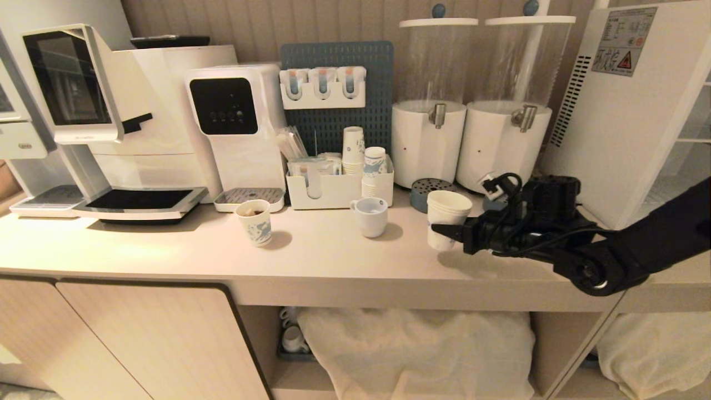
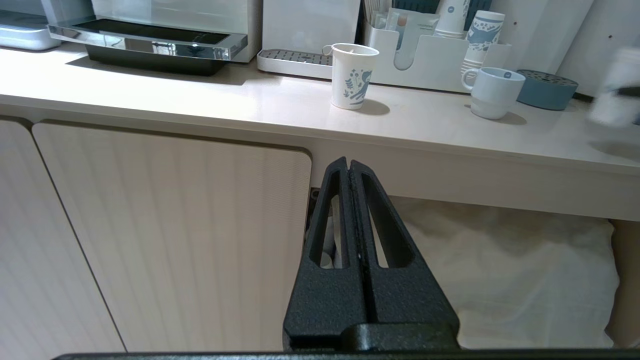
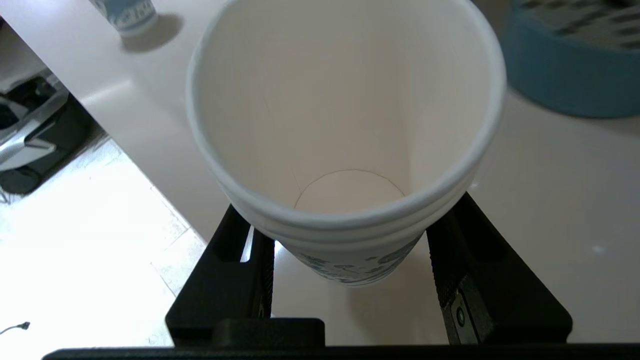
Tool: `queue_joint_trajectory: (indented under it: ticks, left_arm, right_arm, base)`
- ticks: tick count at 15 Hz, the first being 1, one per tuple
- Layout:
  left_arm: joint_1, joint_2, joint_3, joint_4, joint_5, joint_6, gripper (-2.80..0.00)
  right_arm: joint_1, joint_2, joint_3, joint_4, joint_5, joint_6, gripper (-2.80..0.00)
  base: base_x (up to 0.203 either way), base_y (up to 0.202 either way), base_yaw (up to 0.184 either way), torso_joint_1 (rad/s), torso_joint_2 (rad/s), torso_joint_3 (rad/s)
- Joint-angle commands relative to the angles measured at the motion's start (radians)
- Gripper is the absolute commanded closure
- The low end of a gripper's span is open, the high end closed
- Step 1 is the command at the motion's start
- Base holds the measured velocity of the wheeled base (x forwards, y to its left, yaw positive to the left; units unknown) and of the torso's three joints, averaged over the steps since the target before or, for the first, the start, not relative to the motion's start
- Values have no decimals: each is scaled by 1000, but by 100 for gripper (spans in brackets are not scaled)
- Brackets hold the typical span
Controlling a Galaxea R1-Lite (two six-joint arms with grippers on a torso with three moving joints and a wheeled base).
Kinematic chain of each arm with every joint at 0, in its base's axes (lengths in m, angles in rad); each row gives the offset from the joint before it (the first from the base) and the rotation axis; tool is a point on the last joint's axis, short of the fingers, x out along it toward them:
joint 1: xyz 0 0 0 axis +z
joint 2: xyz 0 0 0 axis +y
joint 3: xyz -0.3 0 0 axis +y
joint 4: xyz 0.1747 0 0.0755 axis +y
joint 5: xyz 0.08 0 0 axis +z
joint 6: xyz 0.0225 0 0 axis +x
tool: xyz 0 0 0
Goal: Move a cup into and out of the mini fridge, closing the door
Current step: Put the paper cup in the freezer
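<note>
surface: beige counter [image 1: 311, 261] | on it: printed paper cup [image 1: 254, 222], ceramic mug [image 1: 370, 216], white organiser [image 1: 328, 191]

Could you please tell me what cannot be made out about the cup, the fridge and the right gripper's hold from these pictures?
- Mini fridge: head view's right edge cuts it off; its front and inside barely show.
- Right gripper contact with the cup: in the right wrist view the rim hides where the fingers meet the wall.
- Cup: blurred in the left wrist view.

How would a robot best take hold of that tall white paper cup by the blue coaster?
By its side wall below the layered rims, from the counter's open front-right. The cup stands upright, and the right gripper already straddles it there, one finger on each side.
</note>
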Motion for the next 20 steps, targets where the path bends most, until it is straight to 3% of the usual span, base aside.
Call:
queue_joint_trajectory:
  ticks: [1, 6, 10, 13, 15, 18, 20]
  left_arm:
    - [1, -3, 40, 0, 0, -1, 0]
    - [1, -3, 40, -2, 2, -12, 0]
    - [1, -3, 40, -2, 2, -14, 0]
    - [1, -3, 40, -2, 2, -12, 0]
    - [1, -3, 40, -2, 2, -14, 0]
    - [1, -3, 40, -2, 2, -14, 0]
    - [1, -3, 40, -2, 2, -14, 0]
  right_arm:
    - [-47, -168, 46, 20, 19, 1, 0]
    - [-209, -703, 168, 267, 80, 19, 0]
    - [-298, -1227, 208, 617, 80, 63, 0]
    - [-307, -1593, 182, 953, 75, 111, 0]
    - [-251, -1763, 156, 1177, 68, 131, 0]
    - [-228, -1994, 211, 1298, -19, 142, 0]
    - [-222, -2047, 291, 1263, -221, 155, 0]
  base:
    - [0, 0, 0, 0, 0, 0]
    - [0, 0, 0, 0, 0, 0]
    - [0, 0, 0, 0, 0, 0]
    - [0, 0, 0, 0, 0, 0]
    - [0, 0, 0, 0, 0, 0]
    - [0, 0, 0, 0, 0, 0]
    - [0, 0, 0, 0, 0, 0]
